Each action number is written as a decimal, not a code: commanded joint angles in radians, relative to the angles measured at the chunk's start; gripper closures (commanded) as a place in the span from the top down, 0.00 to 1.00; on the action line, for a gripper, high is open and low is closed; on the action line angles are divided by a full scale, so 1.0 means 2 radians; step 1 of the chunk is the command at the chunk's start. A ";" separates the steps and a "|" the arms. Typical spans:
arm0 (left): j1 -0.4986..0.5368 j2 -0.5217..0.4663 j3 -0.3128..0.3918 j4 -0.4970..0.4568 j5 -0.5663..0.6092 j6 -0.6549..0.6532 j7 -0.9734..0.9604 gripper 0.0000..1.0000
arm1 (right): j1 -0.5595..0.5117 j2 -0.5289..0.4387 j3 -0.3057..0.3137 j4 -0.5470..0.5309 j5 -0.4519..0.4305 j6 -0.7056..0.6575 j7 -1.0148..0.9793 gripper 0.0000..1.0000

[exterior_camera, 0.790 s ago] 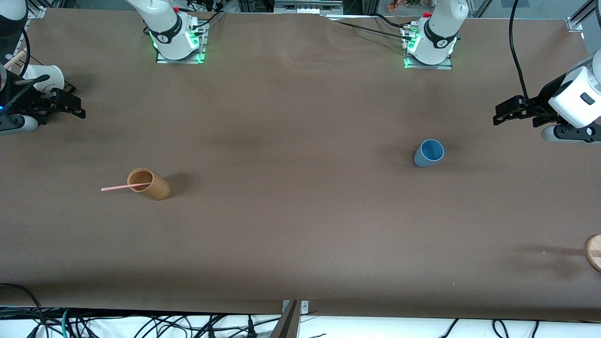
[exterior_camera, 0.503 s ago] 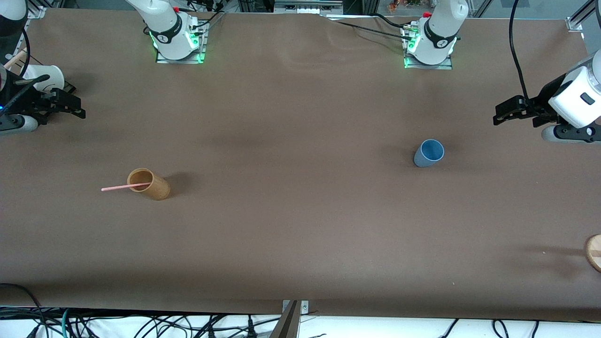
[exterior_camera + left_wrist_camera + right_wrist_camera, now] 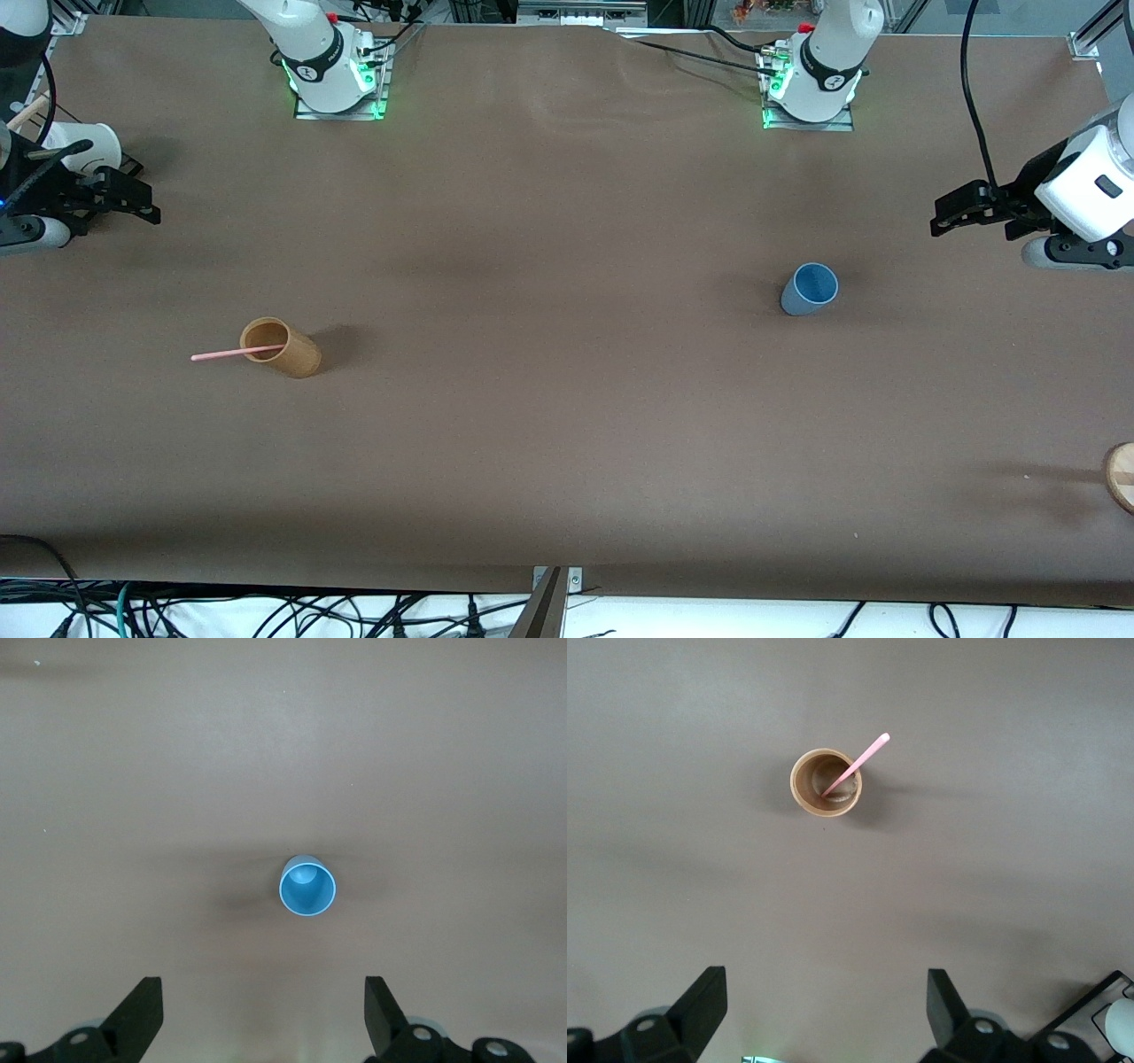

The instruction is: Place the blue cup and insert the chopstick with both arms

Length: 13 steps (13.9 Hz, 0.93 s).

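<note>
The blue cup (image 3: 808, 289) stands upright and empty on the brown table toward the left arm's end; it also shows in the left wrist view (image 3: 308, 885). The pale pink chopstick (image 3: 235, 354) leans in the tan-brown cup (image 3: 282, 346) toward the right arm's end, its free end sticking out over the rim; both show in the right wrist view, the chopstick (image 3: 858, 766) in the cup (image 3: 825, 783). My left gripper (image 3: 946, 216) hangs open and empty in the air at its end of the table (image 3: 263, 1014). My right gripper (image 3: 140, 202) hangs open and empty at its end (image 3: 826, 1005).
A white paper cup (image 3: 84, 144) with a wooden stick stands on a black stand by the right gripper. A round wooden piece (image 3: 1121, 476) lies at the table edge at the left arm's end. The arm bases (image 3: 332, 75) stand along the table's back edge.
</note>
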<state>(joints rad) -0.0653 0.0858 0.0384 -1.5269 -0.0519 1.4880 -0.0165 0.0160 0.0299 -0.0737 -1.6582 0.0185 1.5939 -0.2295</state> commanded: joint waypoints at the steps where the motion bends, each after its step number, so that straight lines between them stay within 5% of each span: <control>1: 0.002 0.002 -0.001 0.008 -0.007 -0.006 0.008 1.00 | -0.010 -0.001 0.009 0.007 0.001 -0.004 0.005 1.00; 13: 0.003 0.003 -0.001 0.007 -0.008 -0.005 0.007 1.00 | -0.010 0.001 0.008 0.012 0.001 -0.009 -0.002 1.00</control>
<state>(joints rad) -0.0653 0.0868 0.0384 -1.5269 -0.0519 1.4880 -0.0165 0.0158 0.0299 -0.0732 -1.6524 0.0185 1.5927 -0.2296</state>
